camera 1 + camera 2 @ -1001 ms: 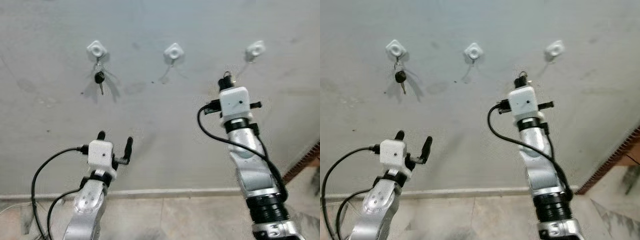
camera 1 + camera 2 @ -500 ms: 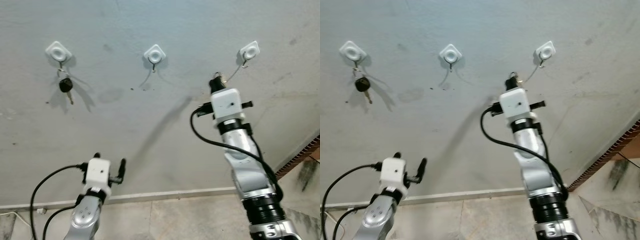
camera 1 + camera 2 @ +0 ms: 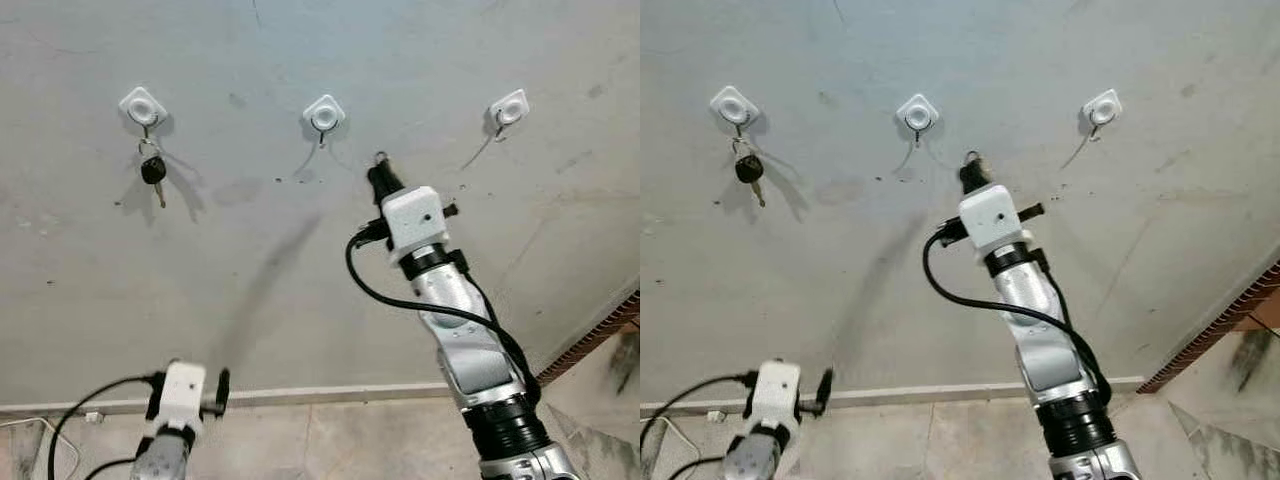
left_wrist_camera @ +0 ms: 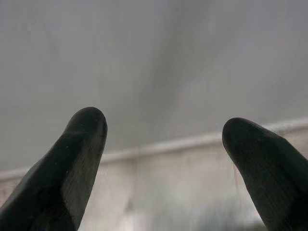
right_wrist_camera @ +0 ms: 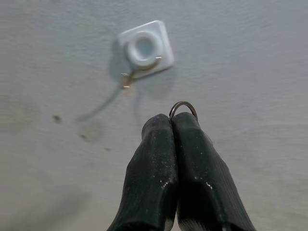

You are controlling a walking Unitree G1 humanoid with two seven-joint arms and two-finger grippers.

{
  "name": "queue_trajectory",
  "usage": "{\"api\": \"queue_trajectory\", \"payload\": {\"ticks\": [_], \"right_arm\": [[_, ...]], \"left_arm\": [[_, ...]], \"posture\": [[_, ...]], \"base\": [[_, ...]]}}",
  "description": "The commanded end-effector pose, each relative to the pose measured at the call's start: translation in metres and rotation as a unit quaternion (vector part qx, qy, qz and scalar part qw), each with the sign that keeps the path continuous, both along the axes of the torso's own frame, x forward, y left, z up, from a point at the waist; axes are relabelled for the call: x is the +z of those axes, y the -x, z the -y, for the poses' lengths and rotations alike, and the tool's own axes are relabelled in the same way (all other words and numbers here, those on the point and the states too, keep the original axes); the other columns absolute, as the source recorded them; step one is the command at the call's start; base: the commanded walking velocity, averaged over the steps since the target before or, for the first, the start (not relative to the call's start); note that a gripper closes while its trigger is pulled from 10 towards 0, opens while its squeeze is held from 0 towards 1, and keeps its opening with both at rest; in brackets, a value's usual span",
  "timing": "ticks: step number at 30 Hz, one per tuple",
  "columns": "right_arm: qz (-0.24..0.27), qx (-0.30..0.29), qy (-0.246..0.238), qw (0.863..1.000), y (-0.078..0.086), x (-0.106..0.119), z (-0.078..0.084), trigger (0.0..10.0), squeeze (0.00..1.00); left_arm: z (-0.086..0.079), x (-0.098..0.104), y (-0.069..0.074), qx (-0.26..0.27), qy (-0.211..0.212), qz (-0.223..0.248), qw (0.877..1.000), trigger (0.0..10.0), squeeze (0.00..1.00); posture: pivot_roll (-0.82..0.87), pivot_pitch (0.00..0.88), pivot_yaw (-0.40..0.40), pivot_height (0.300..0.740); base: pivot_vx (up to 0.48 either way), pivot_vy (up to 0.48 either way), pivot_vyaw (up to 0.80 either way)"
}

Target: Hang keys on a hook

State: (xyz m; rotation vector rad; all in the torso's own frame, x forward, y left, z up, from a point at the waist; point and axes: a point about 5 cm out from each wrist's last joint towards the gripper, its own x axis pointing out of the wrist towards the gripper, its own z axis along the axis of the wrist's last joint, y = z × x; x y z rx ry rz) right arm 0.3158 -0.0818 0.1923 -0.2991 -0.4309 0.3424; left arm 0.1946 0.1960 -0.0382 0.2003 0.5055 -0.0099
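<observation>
Three white hooks sit in a row on the grey wall: the left hook, the middle hook and the right hook. A black key hangs from the left hook. My right gripper is raised below and to the right of the middle hook, shut on a key ring whose metal loop sticks out past the fingertips. The rest of the keys is hidden between the fingers. My left gripper is low near the skirting, open with nothing between its fingers.
A white skirting board runs along the foot of the wall above a tiled floor. A brown slatted edge rises at the far right. Black cables loop beside both arms.
My right gripper has swung left from under the right hook to just below the middle hook, still holding the ring. The left arm has dropped lower. The camera has also shifted.
</observation>
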Motion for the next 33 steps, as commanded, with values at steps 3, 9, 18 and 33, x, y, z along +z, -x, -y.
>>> {"api": "queue_trajectory", "payload": {"ticks": [3, 9, 18, 33], "right_arm": [[0.006, 0.034, -0.012, 0.999, 0.004, 0.009, -0.011, 10.0, 0.00], [-0.002, 0.063, -0.021, 0.998, 0.005, 0.009, -0.021, 10.0, 0.00], [0.014, 0.091, -0.026, 0.995, 0.002, 0.022, -0.039, 10.0, 0.00], [0.071, 0.070, 0.003, 0.995, -0.004, 0.035, -0.049, 10.0, 0.00]], "left_arm": [[-0.003, -0.001, -0.002, 0.012, 0.014, 0.010, 1.000, 10.0, 0.00], [0.008, 0.015, -0.016, 0.002, 0.088, 0.061, 0.994, 10.0, 0.00], [0.006, -0.019, 0.008, -0.034, 0.028, -0.038, 0.998, 10.0, 0.00], [-0.018, -0.034, 0.030, -0.014, 0.005, -0.099, 0.995, 10.0, 0.00]], "posture": [[0.06, 0.064, -0.023, 0.740], [0.07, 0.067, -0.028, 0.740], [0.07, 0.065, -0.033, 0.740], [0.09, 0.071, -0.031, 0.740]], "base": [[0.000, 0.000, 0.00], [0.000, 0.000, 0.00], [0.000, 0.000, 0.00], [0.000, 0.000, 0.00]]}}
